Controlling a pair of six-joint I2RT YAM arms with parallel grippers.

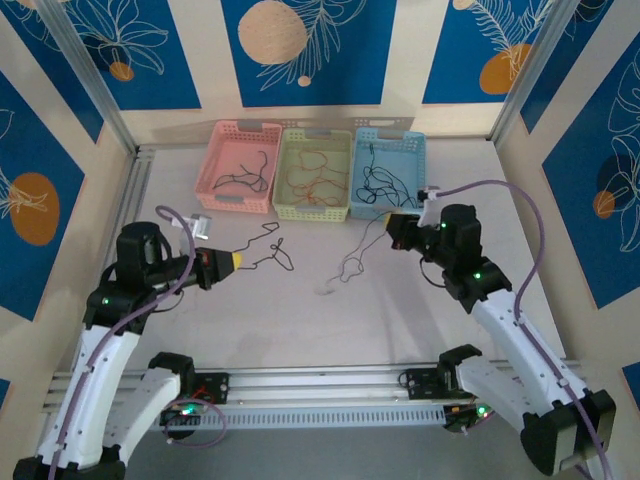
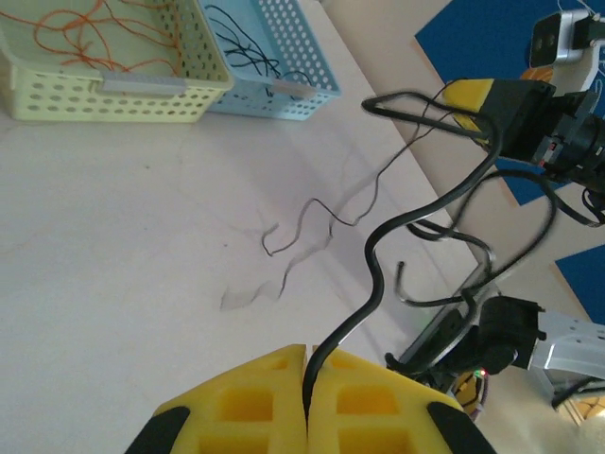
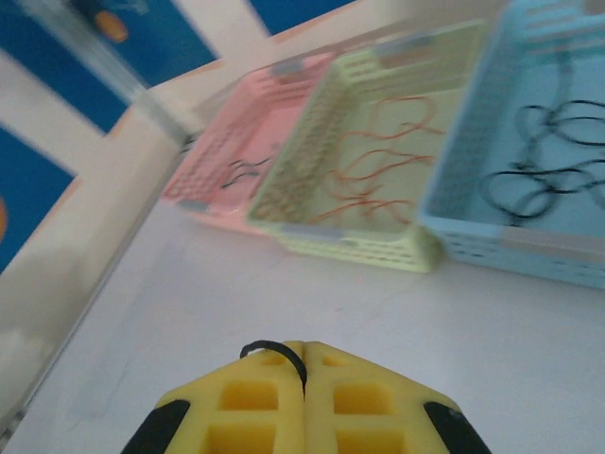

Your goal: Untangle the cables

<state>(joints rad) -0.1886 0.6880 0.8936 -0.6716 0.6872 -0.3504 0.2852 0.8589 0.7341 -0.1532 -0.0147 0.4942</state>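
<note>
The left gripper (image 1: 238, 260) is pinched tight on a black cable (image 1: 275, 245) over the left half of the table (image 1: 300, 330). Seen from above, this cable's long axis runs from the yellow fingertips toward the right, slightly toward the far edge, in a few sharp kinks and a small loop. In the left wrist view it leaves the closed fingers (image 2: 255, 407) and snakes upward in glossy S-bends. The right gripper (image 1: 386, 220) is likewise clamped on a thin dark cable (image 1: 358, 255), which slants from its tips toward the table's middle, where the free end curls. In the right wrist view a small black loop shows pinched between the pads (image 3: 359, 407). Whether both grippers hold one cable or two is hard to tell. Along the far edge stand three baskets side by side. The pink basket (image 1: 222, 160) holds a thin black strand, the yellow-green basket (image 1: 290, 170) holds tangled orange-red cables (image 1: 315, 185), and the blue basket (image 1: 415, 165) holds looping black cables (image 1: 380, 185).
</note>
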